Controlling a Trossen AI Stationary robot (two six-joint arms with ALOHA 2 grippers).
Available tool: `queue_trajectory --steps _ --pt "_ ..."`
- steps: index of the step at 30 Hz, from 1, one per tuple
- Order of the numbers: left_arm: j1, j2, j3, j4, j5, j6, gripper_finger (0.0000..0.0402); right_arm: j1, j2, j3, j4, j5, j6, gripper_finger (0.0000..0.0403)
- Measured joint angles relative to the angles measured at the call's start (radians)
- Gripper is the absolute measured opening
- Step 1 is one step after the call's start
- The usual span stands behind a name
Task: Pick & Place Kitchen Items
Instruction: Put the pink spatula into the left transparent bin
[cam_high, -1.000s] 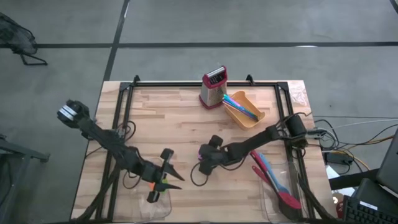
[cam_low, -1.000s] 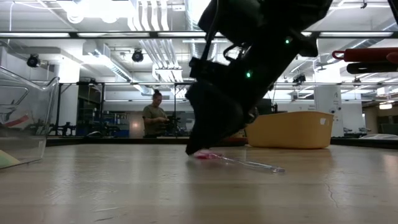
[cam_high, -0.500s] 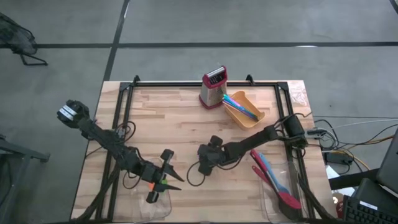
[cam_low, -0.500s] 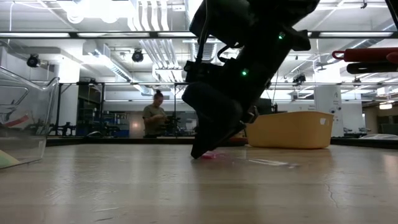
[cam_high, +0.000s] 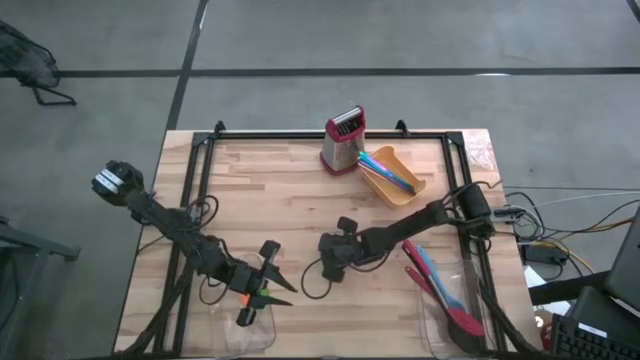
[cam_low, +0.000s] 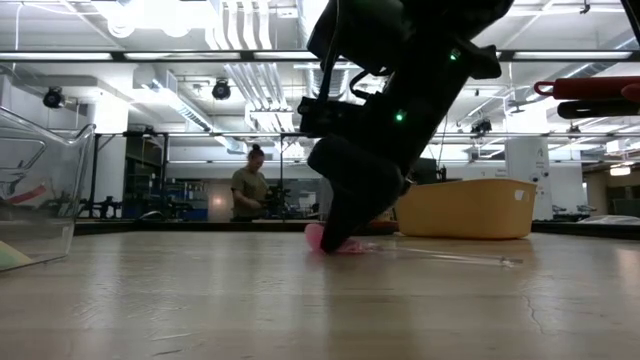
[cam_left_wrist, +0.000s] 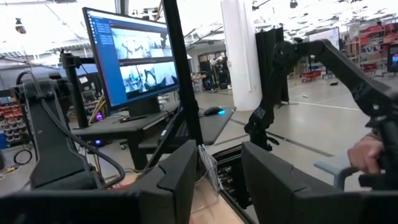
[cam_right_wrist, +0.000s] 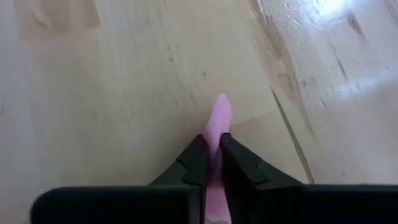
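My right gripper (cam_high: 326, 266) is low over the middle of the table, shut on a small pink piece (cam_right_wrist: 219, 116). In the low view, the pink piece (cam_low: 316, 238) shows beside the fingers, and a thin clear stem (cam_low: 470, 258) trails from it along the tabletop. My left gripper (cam_high: 276, 279) is open and empty near the table's front left, above a clear tray (cam_high: 252, 330). Its fingers (cam_left_wrist: 177, 180) stand apart in the left wrist view. My right gripper pinches the pink piece between its two fingers (cam_right_wrist: 198, 163), with the pink tip (cam_right_wrist: 221, 104) sticking out past them. The fingers slant down from the table's right. The pink end is at or just above the tabletop; the clear stem lies on the wood.
A red box grater (cam_high: 343, 140) and a yellow bin (cam_high: 393, 177) with blue and pink utensils stand at the far middle. A clear tray at the front right holds red and blue spatulas (cam_high: 441, 288). A person stands in the room beyond the table (cam_low: 246, 190).
My right gripper has gone a little toward the table's right. The pink piece has come along with it, its pink end now raised slightly, and the clear stem has swung about on the table.
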Motion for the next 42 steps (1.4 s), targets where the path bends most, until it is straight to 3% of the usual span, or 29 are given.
queue_trajectory --steps 9,19,25,31,35,42 --pt "0.003 -0.003 0.002 -0.079 -0.012 0.025 0.0135 0.040 -0.133 0.006 -0.052 -0.085 -0.038 0.0026" --pt "0.046 0.006 0.118 -0.492 -0.069 -0.002 0.0135 0.143 -0.264 0.007 0.022 -0.080 -0.149 0.0027" --pt "0.071 0.020 0.117 -0.508 -0.188 -0.020 0.0136 0.193 -0.273 0.017 0.120 -0.069 -0.236 0.0028" --pt "0.100 0.039 0.113 -0.542 -0.163 -0.073 0.0136 0.214 -0.273 0.043 0.129 -0.019 -0.275 0.0028" --pt "0.121 0.039 0.113 -0.542 -0.095 -0.123 0.0136 0.220 -0.273 0.054 0.129 0.009 -0.293 0.0028" --pt "0.141 0.039 0.113 -0.572 -0.086 -0.125 0.0136 0.219 -0.273 0.073 0.128 0.013 -0.306 0.0028"
